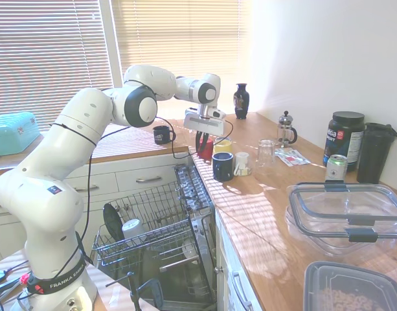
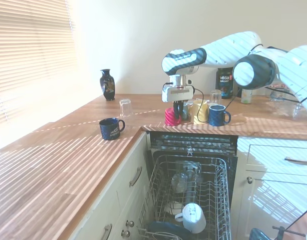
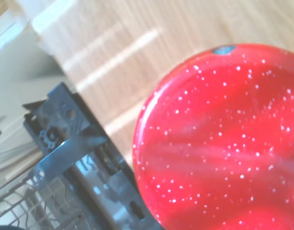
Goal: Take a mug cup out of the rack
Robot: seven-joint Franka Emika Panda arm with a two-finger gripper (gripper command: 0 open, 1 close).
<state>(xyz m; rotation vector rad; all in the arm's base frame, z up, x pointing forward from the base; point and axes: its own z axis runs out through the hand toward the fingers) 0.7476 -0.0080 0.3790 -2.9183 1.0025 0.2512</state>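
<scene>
Red mug (image 2: pixel 172 116) sits upside down on wooden worktop (image 2: pixel 68 150) near corner edge above open dishwasher, out of rack (image 2: pixel 193 200); flat base faces up, axis vertical. Glossy red glaze with fine white speckles, round base fills wrist view (image 3: pixel 223 139). Hand (image 2: pixel 179 109) directly above and beside mug, fingers pointing down; gripper closed. Rack: grey wire basket, upright prongs, pulled out below worktop, white mug (image 2: pixel 192 217) lying inside. Yellow mug (image 2: pixel 200 111) and navy mug (image 2: pixel 217 115) just beside red one.
</scene>
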